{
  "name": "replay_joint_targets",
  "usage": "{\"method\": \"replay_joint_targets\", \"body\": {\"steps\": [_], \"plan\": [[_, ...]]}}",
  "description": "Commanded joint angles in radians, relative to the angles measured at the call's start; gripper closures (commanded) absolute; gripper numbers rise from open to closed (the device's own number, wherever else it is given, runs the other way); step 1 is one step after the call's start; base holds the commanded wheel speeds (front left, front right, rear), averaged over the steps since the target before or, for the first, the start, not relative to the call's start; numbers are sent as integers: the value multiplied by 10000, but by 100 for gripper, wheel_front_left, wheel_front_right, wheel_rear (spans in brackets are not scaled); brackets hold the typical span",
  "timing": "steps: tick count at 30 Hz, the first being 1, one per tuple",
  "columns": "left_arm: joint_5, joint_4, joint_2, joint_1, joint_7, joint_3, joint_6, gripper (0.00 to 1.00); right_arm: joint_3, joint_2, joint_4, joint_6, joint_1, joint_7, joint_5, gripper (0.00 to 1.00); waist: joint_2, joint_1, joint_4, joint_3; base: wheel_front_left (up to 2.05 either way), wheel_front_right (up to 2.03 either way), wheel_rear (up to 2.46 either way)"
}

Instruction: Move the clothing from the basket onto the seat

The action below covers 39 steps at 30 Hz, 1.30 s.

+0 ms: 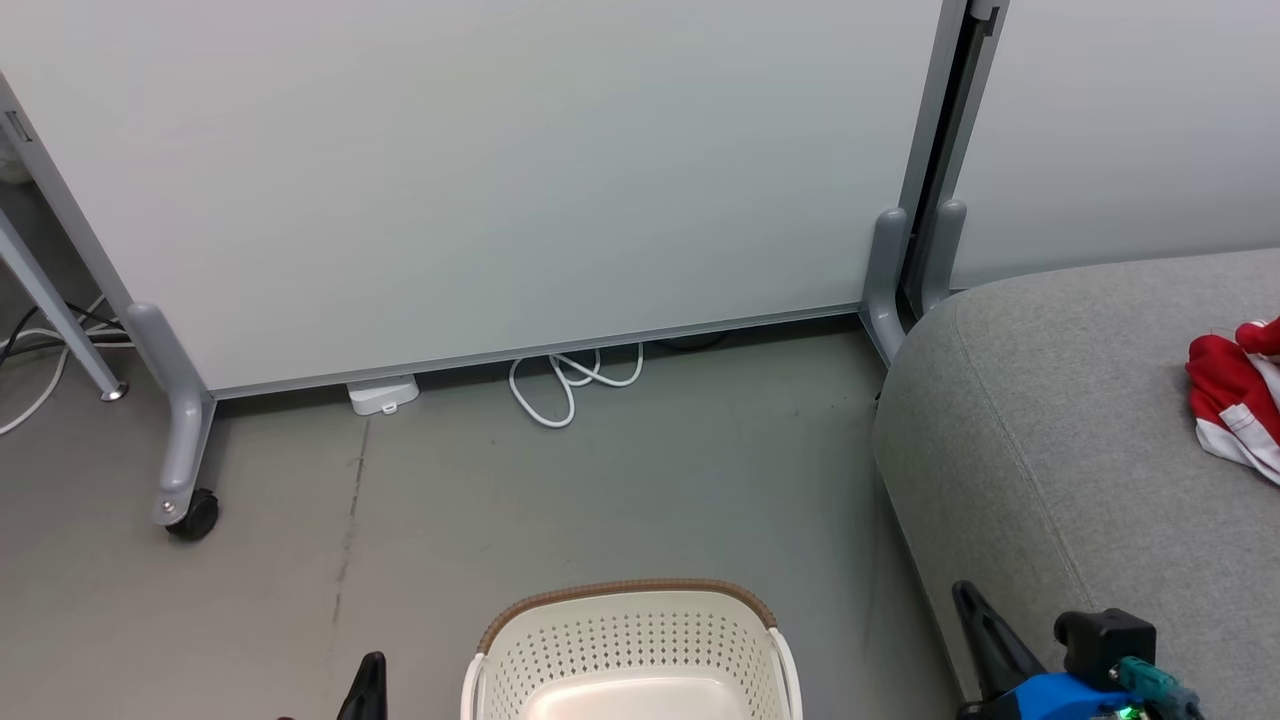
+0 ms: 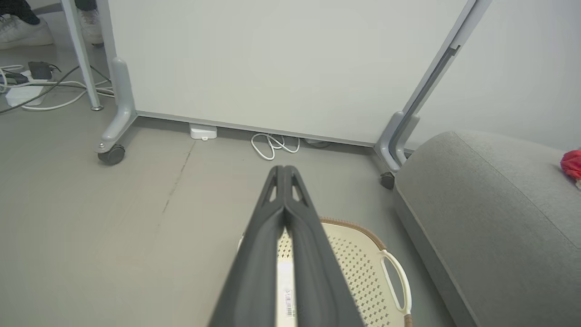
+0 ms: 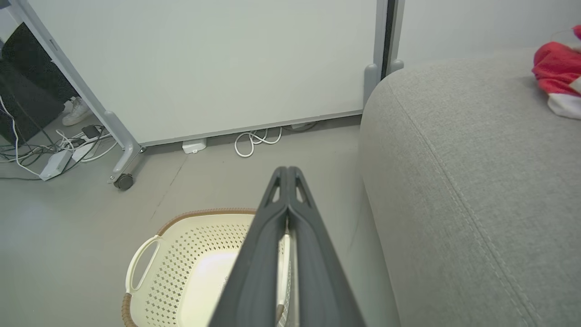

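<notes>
The cream basket (image 1: 635,650) stands on the floor at the bottom middle of the head view; the part of its inside that shows is bare. Red and white clothing (image 1: 1235,400) lies crumpled on the grey seat (image 1: 1060,450) at the far right. My left gripper (image 2: 284,169) is shut with nothing in it, to the left of the basket (image 2: 363,268). My right gripper (image 3: 287,169) is likewise shut on nothing, over the gap between the basket (image 3: 190,254) and the seat (image 3: 472,181). The clothing (image 3: 556,72) sits well beyond its tips.
A white partition panel (image 1: 480,170) on grey wheeled feet (image 1: 192,515) closes the back. A coiled white cable (image 1: 570,385) and a small white box (image 1: 383,393) lie at its base. More cables and a power strip (image 3: 56,161) lie at the left, near a person's shoes (image 2: 22,29).
</notes>
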<state>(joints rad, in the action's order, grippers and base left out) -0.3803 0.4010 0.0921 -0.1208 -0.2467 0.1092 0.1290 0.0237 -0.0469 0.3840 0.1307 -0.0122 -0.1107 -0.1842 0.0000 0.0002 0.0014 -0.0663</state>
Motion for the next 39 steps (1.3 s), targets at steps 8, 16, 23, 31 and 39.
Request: {"method": "replay_joint_targets", "body": {"steps": [8, 16, 23, 31, 39], "plan": [[-1598, -332, -8, 458, 444, -321, 3, 100, -198, -16, -314, 0, -246, 301, -1866, 100, 0, 0, -1, 49, 0, 0, 0], [-2810, -482, -54, 684, 803, -543, 5, 100, -324, -19, -456, 0, -336, 514, -3272, 100, 0, 0, -2, 94, 0, 0, 0], [-3788, -597, -92, 866, 1090, -716, 6, 100, -434, -22, -559, 0, -417, 691, -4404, 100, 0, -1, -3, 133, 0, 0, 0], [-4813, -723, -128, 1056, 1400, -908, 8, 100, -549, -25, -668, 1, -493, 879, -5591, 100, 0, -1, -4, 178, 0, 0, 0], [-5754, -835, -162, 1227, 1674, -1078, 10, 100, -654, -28, -770, 1, -573, 1050, -6683, 100, 0, -1, -4, 223, 0, 0, 0]]}}
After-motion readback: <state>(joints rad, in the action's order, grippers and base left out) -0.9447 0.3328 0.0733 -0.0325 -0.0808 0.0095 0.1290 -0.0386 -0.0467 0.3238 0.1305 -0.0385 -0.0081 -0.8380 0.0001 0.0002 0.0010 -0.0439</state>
